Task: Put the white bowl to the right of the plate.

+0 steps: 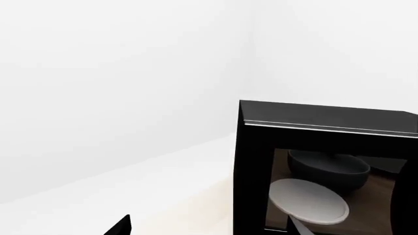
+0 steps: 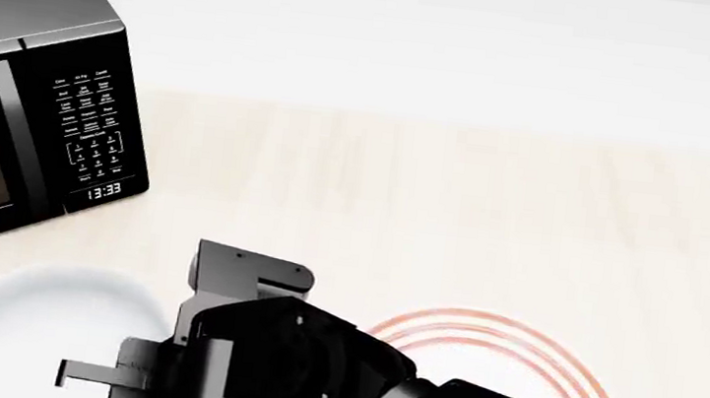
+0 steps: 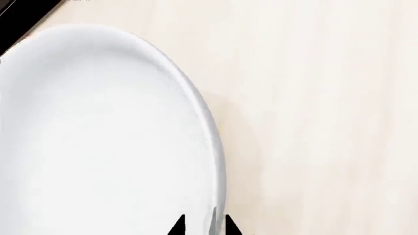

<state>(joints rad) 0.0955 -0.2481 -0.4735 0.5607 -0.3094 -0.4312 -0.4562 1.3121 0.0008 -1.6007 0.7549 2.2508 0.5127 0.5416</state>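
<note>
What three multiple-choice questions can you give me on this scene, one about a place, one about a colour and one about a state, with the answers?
1. In the head view, where is the bowl relative to the plate?
A. to its left
B. to its right
C. on top of it

2. What colour are the plate's rings?
A. blue
B. red
C. green

3. What state is the bowl in?
A. upside down
B. full of fruit
C. upright and empty

Answers:
1. A: the bowl sits at the head view's lower left, near the microwave, and the plate is lower right.
2. B: thin red rings curve around the plate's rim.
3. C: the right wrist view looks into its bare white inside.
</note>
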